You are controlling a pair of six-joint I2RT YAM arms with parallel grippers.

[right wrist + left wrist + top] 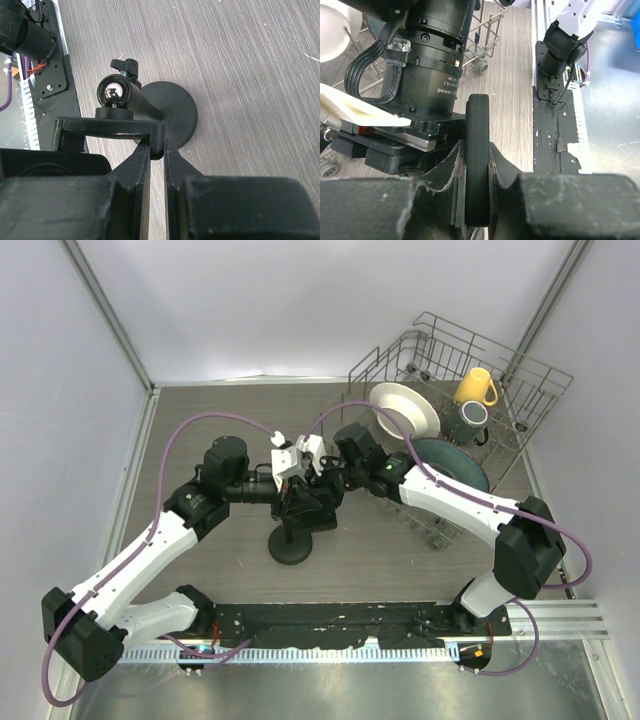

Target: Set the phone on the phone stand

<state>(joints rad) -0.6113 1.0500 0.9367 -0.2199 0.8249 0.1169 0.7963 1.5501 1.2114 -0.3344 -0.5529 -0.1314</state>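
Two arms meet directly above small all-black phone stand with round disc base [176, 111]. Right gripper [157, 144] pinched shut on stand's top cradle, likely steadying it. Left gripper [477, 155] clamps thin black slab phone [477, 117] edge-on near cradle, not yet seated; wrist rolled sideways, probably for insertion.

The phone stand [290, 545] sits on the bench [200, 430] near its middle, its cradle between the right gripper [157, 150] fingers. The phone [477, 125] is edge-on in the left gripper [477, 175], just above the stand. Behind and to the right, a dish rack [520, 370] holds 2 plates [405, 410] and 2 mugs [476, 387].
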